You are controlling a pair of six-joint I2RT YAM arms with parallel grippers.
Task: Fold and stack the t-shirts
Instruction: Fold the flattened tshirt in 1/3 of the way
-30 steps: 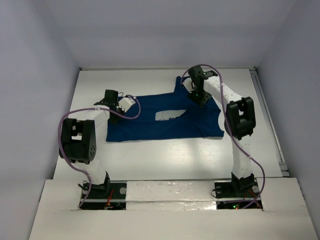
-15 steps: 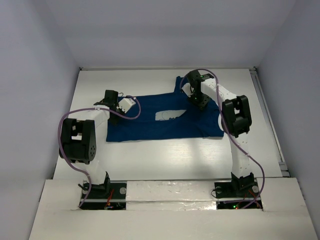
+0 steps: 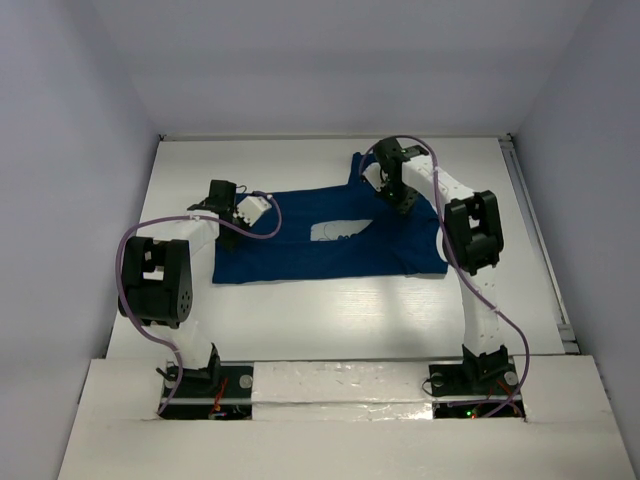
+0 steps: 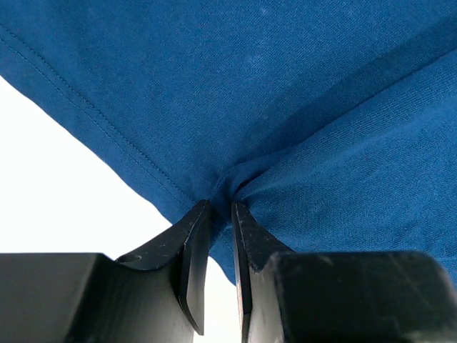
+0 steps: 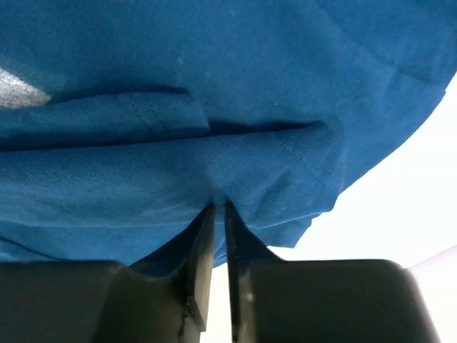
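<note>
The dark blue t-shirt (image 3: 320, 250) lies spread across the middle of the white table (image 3: 330, 300), its whitish print (image 3: 335, 232) partly folded under. At the shirt's left end my left gripper (image 3: 247, 207) is shut on a pinch of cloth by the hem; up close the left gripper (image 4: 220, 207) has fabric bunched between its tips, the t-shirt (image 4: 285, 93) filling that view. My right gripper (image 3: 393, 192) is at the shirt's far right part, near a sleeve. In its wrist view the right gripper (image 5: 218, 206) is shut on a fold of the t-shirt (image 5: 178, 164).
White walls enclose the table on three sides. A metal rail (image 3: 535, 230) runs along the table's right edge. Purple cables (image 3: 130, 250) loop off both arms. Bare table shows in front of and behind the shirt.
The right gripper has lowered and closed onto a fold of the shirt. The left gripper has stayed shut on the cloth, unmoved.
</note>
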